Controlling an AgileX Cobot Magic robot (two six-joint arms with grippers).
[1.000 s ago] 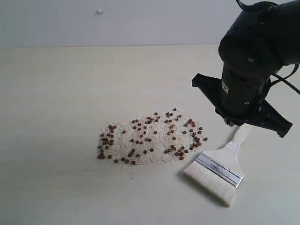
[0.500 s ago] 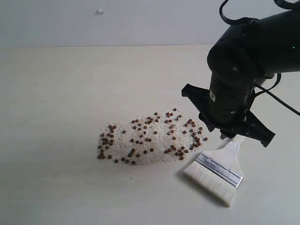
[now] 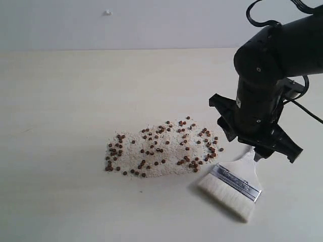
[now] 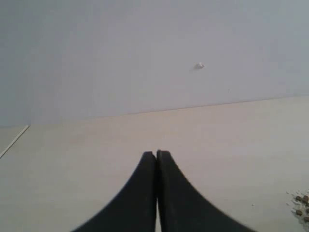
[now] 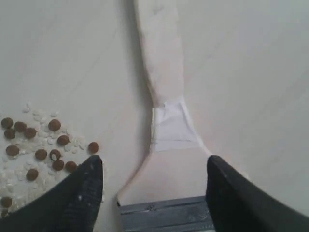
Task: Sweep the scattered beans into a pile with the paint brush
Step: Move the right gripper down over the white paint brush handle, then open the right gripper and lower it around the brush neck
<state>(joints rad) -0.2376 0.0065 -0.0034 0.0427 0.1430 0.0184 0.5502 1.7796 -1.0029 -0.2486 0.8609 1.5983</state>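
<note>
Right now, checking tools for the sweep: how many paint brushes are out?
1. The paint brush lies flat beside the beans, its handle between the jaws of the open right gripper. None appears hidden.

Glossy black right arm (image 3: 282, 50), black grippers.
Its bulbous shell carries small screws (image 3: 258, 69), a pale label (image 3: 238, 102) and a flat winged crossbar (image 3: 280, 143); thin black cables (image 3: 249, 12) loop above. The left gripper (image 4: 156, 154) and right gripper (image 5: 153, 164) have matte black fingers (image 4: 140, 198), curved and tapering to narrow tips.
</note>
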